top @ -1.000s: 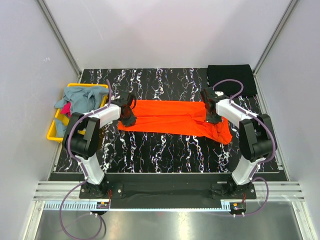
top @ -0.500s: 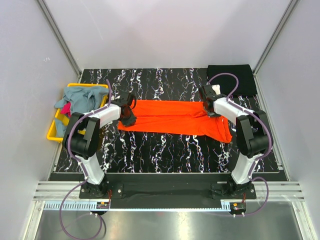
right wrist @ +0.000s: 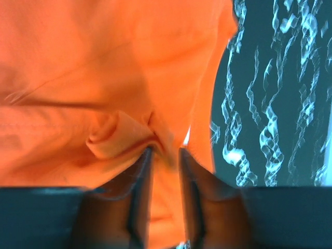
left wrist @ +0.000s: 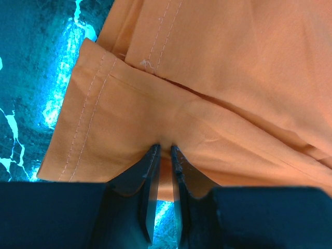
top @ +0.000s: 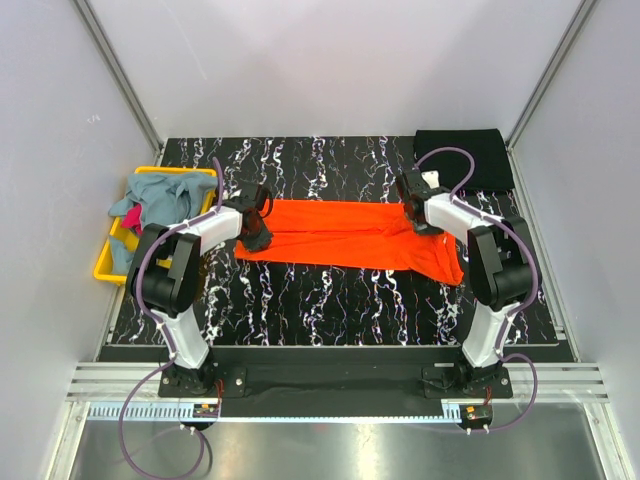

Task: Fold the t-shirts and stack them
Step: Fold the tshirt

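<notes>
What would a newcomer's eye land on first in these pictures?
The bright orange t-shirt stretched across the black marbled table, the left gripper pinching one end, the right gripper at the other. Then the yellow bin of grey-blue shirts at the left edge and the black t-shirt in the far right corner.

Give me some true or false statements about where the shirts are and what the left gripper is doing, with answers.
1. The orange t-shirt lies spread on the table between the left gripper and the right gripper. True.
2. The black t-shirt sits in the yellow bin. False: it lies folded at the table's far right corner.
3. The left gripper pinches the orange t-shirt's edge. True.
4. The yellow bin is empty. False: a grey-blue t-shirt and magenta cloth lie in it.
</notes>
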Controlling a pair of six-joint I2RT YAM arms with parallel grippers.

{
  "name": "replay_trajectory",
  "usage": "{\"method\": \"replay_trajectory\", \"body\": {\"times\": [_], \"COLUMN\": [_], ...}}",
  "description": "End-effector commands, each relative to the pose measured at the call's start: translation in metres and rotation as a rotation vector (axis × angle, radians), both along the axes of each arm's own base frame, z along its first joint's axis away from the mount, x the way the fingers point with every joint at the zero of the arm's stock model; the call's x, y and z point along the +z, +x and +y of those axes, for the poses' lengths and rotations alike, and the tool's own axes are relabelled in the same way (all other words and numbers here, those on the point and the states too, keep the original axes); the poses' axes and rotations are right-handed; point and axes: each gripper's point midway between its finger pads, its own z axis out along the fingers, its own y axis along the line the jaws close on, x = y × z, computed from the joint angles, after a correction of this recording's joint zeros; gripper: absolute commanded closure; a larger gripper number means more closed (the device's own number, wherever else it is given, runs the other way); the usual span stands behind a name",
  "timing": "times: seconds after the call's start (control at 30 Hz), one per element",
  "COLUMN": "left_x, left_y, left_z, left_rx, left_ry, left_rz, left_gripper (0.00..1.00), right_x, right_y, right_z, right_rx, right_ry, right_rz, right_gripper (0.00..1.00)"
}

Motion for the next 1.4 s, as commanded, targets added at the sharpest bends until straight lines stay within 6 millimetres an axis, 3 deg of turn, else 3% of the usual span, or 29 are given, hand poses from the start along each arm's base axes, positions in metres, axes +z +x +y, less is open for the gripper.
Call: {"method": "replay_trajectory", "body": {"times": [0.0, 0.07, 0.17, 0.23, 0.37, 0.43, 0.67, 0.93, 1.27, 1.37], "left_x": [-0.005, 0.003, 0.019, 0.03, 0.055, 0.057, 0.036, 0.007, -0.005, -0.007], "left_y": [-0.001, 0.001, 0.005, 0.01, 0.02, 0.018, 0.009, 0.005, 0.005, 0.003], "left_z": [0.01, 0.007, 0.006, 0.005, 0.001, -0.006, -0.021, -0.014, -0.008, -0.004], "left_rx": [0.013, 0.004, -0.005, -0.005, -0.017, -0.032, -0.066, -0.059, -0.043, -0.038], "left_ry": [0.041, 0.034, 0.039, 0.04, 0.023, 0.01, 0.018, 0.071, 0.097, 0.109], "left_rz": [0.034, 0.014, -0.035, -0.067, -0.131, -0.136, -0.084, -0.017, 0.016, 0.024], "left_gripper": [0.78, 0.75, 0.69, 0.68, 0.65, 0.64, 0.64, 0.65, 0.66, 0.66], "right_x": [0.032, 0.039, 0.04, 0.029, 0.009, -0.004, -0.016, -0.013, -0.036, -0.045], "right_y": [-0.013, -0.033, -0.046, -0.058, -0.085, -0.102, -0.128, -0.13, -0.13, -0.128], "right_z": [0.006, 0.009, 0.008, -0.009, -0.004, 0.0, -0.025, -0.051, -0.051, -0.049], "right_rx": [-0.14, -0.252, -0.37, -0.554, -0.852, -0.937, -1.132, -1.12, -1.121, -1.117], "right_ry": [0.128, 0.219, 0.345, 0.435, 0.71, 0.732, 0.716, 0.639, 0.641, 0.651], "right_rz": [-0.008, 0.01, -0.024, -0.033, 0.04, 0.069, 0.005, -0.065, -0.052, -0.046], "right_gripper": [0.59, 0.48, 0.43, 0.43, 0.45, 0.46, 0.42, 0.43, 0.41, 0.45]}}
